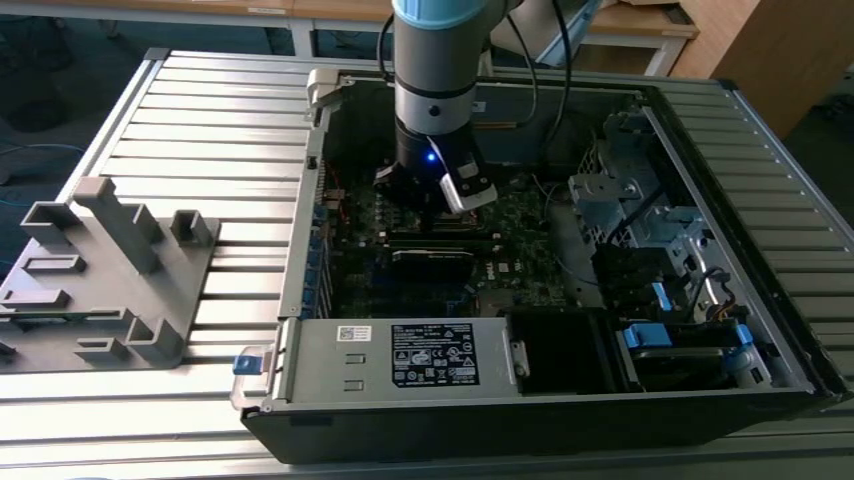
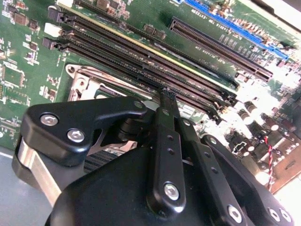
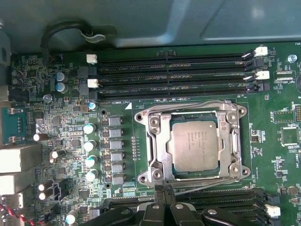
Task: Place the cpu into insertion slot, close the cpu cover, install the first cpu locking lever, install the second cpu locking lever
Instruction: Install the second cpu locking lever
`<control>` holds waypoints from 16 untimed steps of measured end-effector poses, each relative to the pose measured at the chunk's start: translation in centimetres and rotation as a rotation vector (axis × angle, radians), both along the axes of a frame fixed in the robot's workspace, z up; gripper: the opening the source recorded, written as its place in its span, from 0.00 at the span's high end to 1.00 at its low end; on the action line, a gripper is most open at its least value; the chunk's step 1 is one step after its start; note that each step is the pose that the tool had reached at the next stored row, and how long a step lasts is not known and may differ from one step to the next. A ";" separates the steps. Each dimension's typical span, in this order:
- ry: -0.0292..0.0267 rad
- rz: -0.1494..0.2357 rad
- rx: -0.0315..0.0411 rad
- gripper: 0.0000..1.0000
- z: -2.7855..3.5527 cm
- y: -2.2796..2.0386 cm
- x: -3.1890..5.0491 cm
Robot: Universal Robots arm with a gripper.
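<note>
Fixture: grey plastic block on the table, at the exterior view's left.
Case: open computer chassis, arm reaching in.
End effector: fingers pressed together, holding nothing, beside the insertion slot (memory slots flank it).
Cpu: seated, the cpu cover down around it.

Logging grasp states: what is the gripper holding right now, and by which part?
Nothing, by no part. The gripper sits at the edge of the insertion slot; the cpu lies in it, unheld.
</note>
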State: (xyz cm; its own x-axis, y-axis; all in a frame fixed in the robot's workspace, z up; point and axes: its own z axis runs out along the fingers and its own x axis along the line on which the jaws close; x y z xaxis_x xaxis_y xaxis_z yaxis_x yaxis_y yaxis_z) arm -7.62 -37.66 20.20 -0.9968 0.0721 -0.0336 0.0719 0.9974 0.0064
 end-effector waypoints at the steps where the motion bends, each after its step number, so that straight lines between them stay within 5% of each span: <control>1: 0.0000 0.000 0.0014 0.89 -0.06 0.00 -0.01; 10: -0.0001 0.000 0.0102 0.89 -0.36 0.00 -0.01; 13: -0.0001 0.000 0.0264 0.89 -0.36 0.00 -0.02; 16: -0.0001 0.000 0.0343 0.89 -0.36 0.00 -0.03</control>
